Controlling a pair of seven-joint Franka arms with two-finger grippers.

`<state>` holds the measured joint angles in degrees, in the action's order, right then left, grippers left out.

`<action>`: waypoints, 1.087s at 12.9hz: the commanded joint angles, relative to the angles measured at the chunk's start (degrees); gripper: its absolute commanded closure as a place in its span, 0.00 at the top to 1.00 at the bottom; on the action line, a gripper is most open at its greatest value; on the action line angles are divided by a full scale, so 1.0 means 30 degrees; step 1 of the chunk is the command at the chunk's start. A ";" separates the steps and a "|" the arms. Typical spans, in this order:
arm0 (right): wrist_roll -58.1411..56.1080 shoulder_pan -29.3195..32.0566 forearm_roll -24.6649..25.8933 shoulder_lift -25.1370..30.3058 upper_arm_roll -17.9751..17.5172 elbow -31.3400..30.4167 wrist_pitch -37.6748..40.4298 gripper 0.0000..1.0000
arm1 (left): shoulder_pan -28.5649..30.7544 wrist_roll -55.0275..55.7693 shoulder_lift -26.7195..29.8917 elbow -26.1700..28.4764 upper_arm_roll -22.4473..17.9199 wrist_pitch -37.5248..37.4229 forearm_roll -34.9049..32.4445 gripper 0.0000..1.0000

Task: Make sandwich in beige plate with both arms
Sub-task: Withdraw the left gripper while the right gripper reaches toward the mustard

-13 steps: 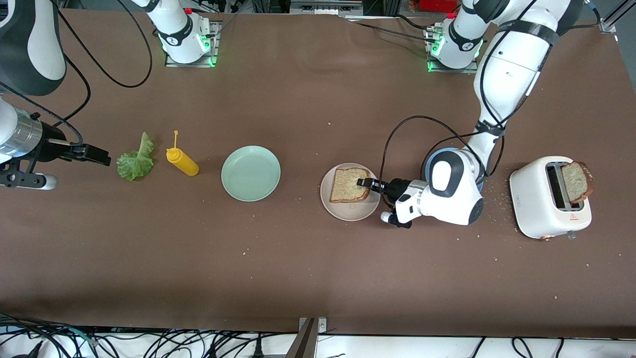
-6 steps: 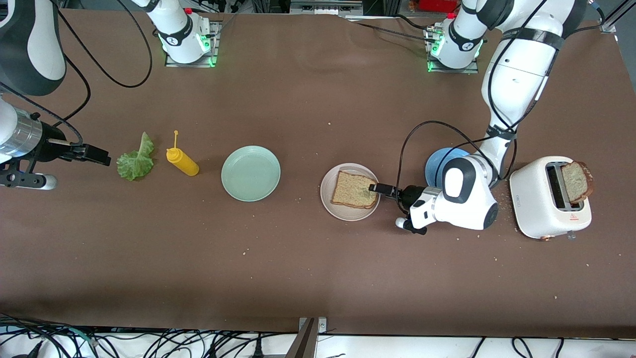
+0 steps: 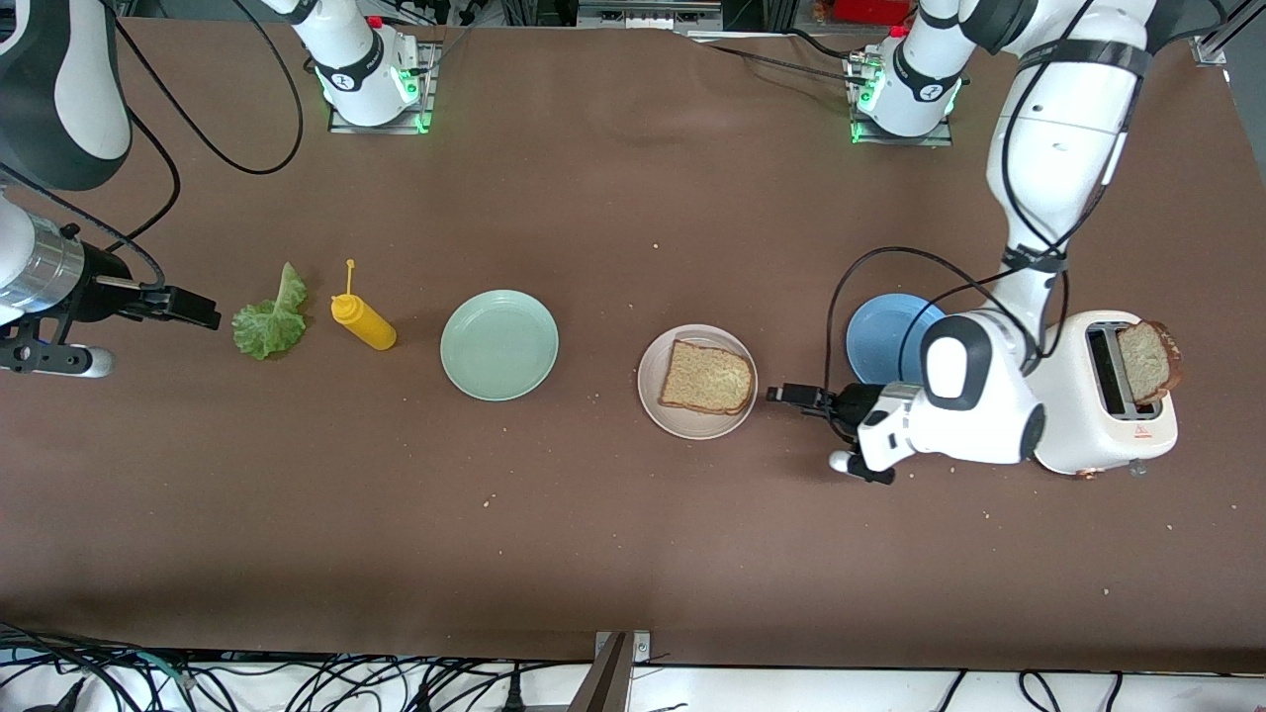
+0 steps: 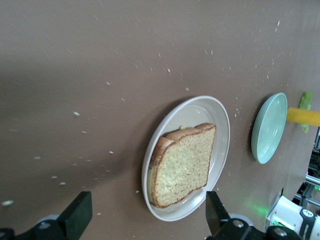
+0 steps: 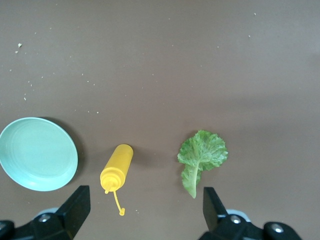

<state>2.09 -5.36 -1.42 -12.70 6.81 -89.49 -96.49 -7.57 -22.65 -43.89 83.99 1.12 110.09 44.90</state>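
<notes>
One bread slice lies on the beige plate. The left gripper, fingers spread and empty, hovers beside it; the right gripper, also spread, waits by the lettuce leaf.

Both arms were built of glossy white rounded shells broken by black joint sections. The left arm wore a black band around its upper link, and thin black cables looped from it down to the wrist. Its end effector was small and black with two flat, squared fingers. The right arm showed a large black-and-white shell, a ribbed silver wrist collar, and a black end effector. Each white base by the bench's top edge sat on a metal plate, glowed green and carried a red cap.
</notes>
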 commanded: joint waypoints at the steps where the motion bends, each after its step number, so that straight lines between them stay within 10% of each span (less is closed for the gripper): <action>1: -0.2328 0.0059 0.0004 -0.0161 -0.0013 0.0329 0.0259 1.00 | 0.0122 0.0490 0.1413 0.0364 -0.1128 -0.0803 -0.0553 1.00; 5: -0.6899 0.0118 -0.1194 -0.0161 -0.0013 0.0211 0.0902 1.00 | 0.0093 0.1512 0.2614 0.0306 -0.3503 -0.1539 -0.1685 1.00; 14: -1.4080 0.1699 -0.4622 -0.1127 0.0456 -0.0228 0.1285 1.00 | 0.0444 0.6317 0.6187 0.0160 -0.3683 -0.1950 -1.1209 1.00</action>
<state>-36.10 -1.82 -12.33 -15.58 8.35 -90.27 -93.37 -6.05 -6.74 -28.52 83.76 -10.08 105.30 15.68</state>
